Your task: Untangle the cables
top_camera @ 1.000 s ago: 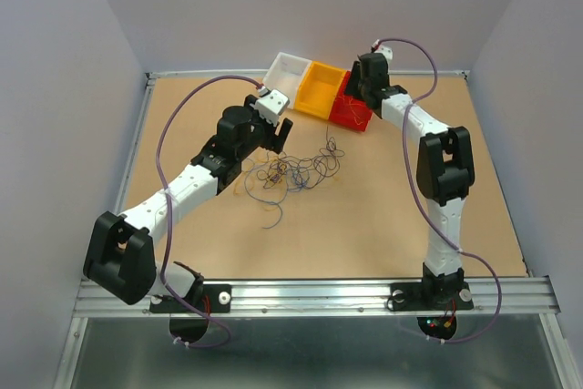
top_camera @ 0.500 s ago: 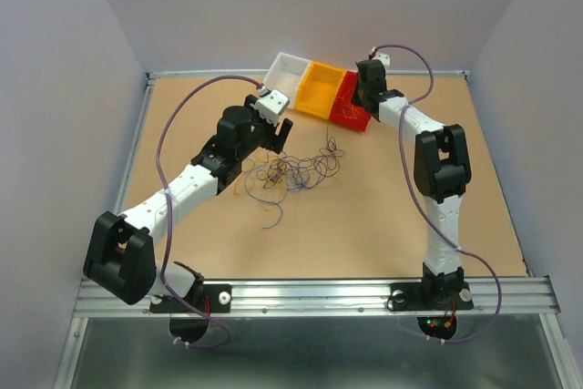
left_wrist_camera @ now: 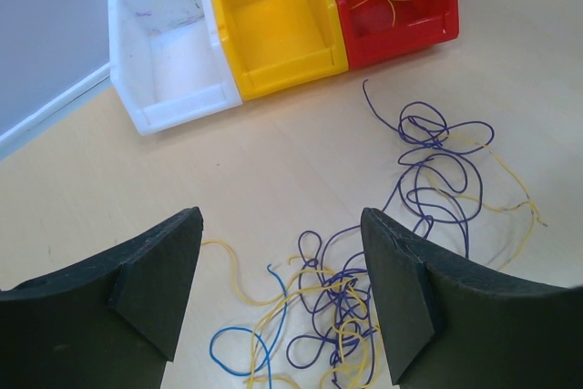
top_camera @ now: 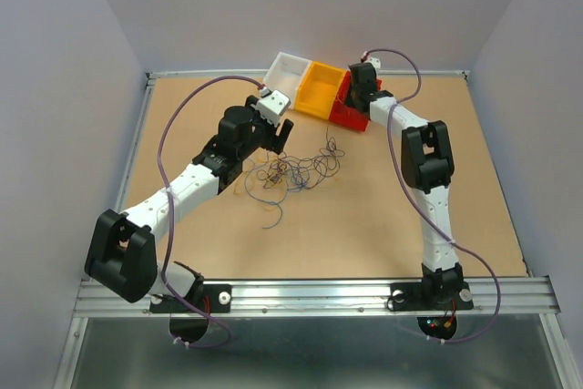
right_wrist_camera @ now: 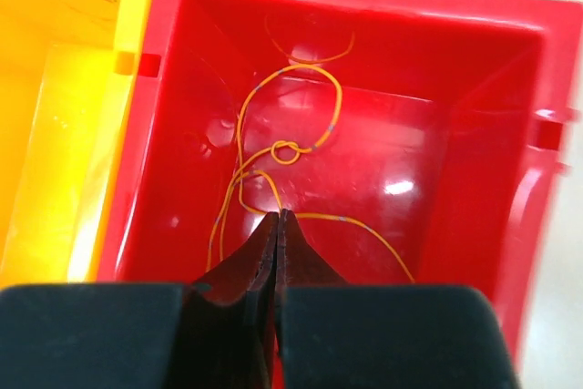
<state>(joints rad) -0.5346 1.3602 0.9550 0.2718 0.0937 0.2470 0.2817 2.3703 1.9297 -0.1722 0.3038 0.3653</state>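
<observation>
The cables (top_camera: 293,170) lie as a loose tangle of thin blue, purple and yellow strands (left_wrist_camera: 364,298) on the tan table. My left gripper (top_camera: 281,138) hovers open well above the tangle's left part, and its fingertips (left_wrist_camera: 282,225) hold nothing between them. My right gripper (top_camera: 355,97) is down over the red bin (top_camera: 351,117) with its jaws pressed shut (right_wrist_camera: 278,216). One orange cable (right_wrist_camera: 287,152) with a small knot lies in that bin (right_wrist_camera: 492,134). It runs right under the shut tips, and I cannot make out whether it is pinched.
A white bin (top_camera: 287,68) and a yellow bin (top_camera: 321,90) sit in a row left of the red one at the table's back. In the left wrist view the white bin (left_wrist_camera: 164,52) and yellow bin (left_wrist_camera: 273,25) look empty. Grey walls enclose the table.
My right gripper went from open to shut, and its arm moved down over the red bin. My left arm and the tangle stayed put.
</observation>
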